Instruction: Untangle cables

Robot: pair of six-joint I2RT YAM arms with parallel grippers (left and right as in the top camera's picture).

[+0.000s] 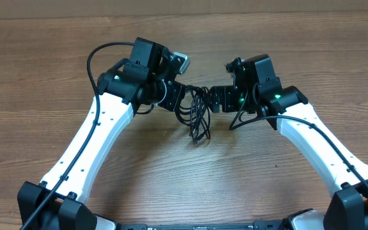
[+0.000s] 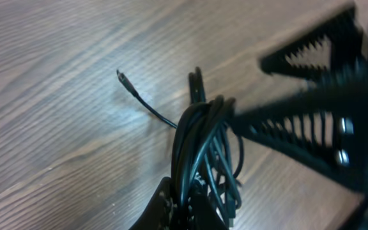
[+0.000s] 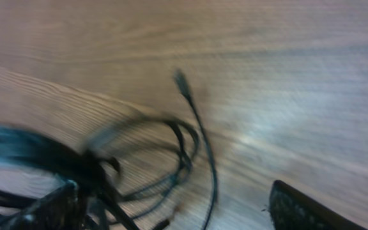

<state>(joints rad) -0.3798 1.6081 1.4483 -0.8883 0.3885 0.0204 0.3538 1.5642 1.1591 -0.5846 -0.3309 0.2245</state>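
Note:
The cables (image 1: 200, 114) are a knot of thin black cords hanging between the two grippers, with loops dangling above the wooden table. My left gripper (image 1: 181, 99) is shut on the bundle; in the left wrist view the cords (image 2: 197, 137) rise from between its fingers (image 2: 165, 207). A loose plug end (image 2: 124, 77) sticks out from the bundle in the air. My right gripper (image 1: 213, 99) faces the bundle from the right, open, with nothing held. In the right wrist view its fingers (image 3: 302, 214) stand wide apart, with blurred cable loops (image 3: 181, 150) and a plug end (image 3: 181, 80) ahead.
The wooden table (image 1: 190, 179) spreads all round the bundle. Thicker black wires (image 1: 94, 61) run along the left arm, and the white arm links (image 1: 88, 147) reach back toward the near edge.

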